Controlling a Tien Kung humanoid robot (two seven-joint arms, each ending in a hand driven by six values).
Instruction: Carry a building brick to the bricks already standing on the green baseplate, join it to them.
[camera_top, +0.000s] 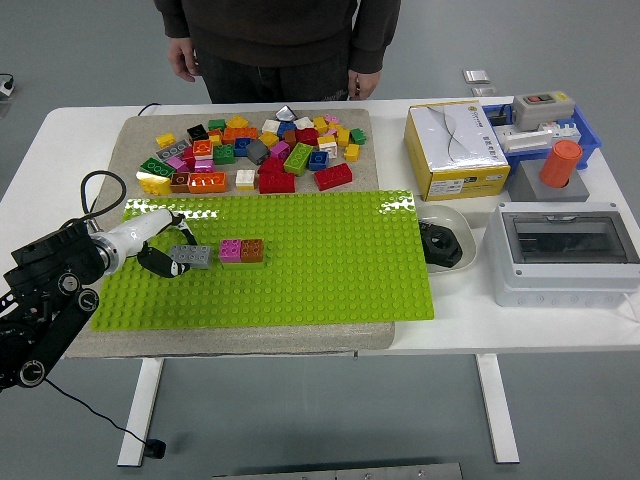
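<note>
My left hand (160, 250): it came in from the left edge over the green baseplate (300, 285), fingers curled around one grey brick (192, 257).
Grey brick: one, held low over the baseplate's left part, its right end just beside the pink brick (231, 250); I could not tell whether they touched.
Bricks standing on the baseplate: two, the pink one and an orange-brown brick (252, 250), side by side and touching.
Baseplate: one, lying on a beige mat (130, 135) on the white table (45, 150).
Loose bricks (255, 150): a pile of many colours on the mat beyond the baseplate, too crowded for me to count exactly.
Person (275, 40): one, standing at the far side, two hands hanging clear of the table.
Yellow-and-white box (455, 148): one, right of the pile.
White bowl (445, 238): one, just beside the baseplate's right edge, with something black in it.
Blue tray (585, 130): one, at the far right.
Orange cylinder (560, 163): one, upright on a grey block.
Grey enclosure (565, 250): one, with a clear lid, near the right edge.
My right hand: not in sight.
</note>
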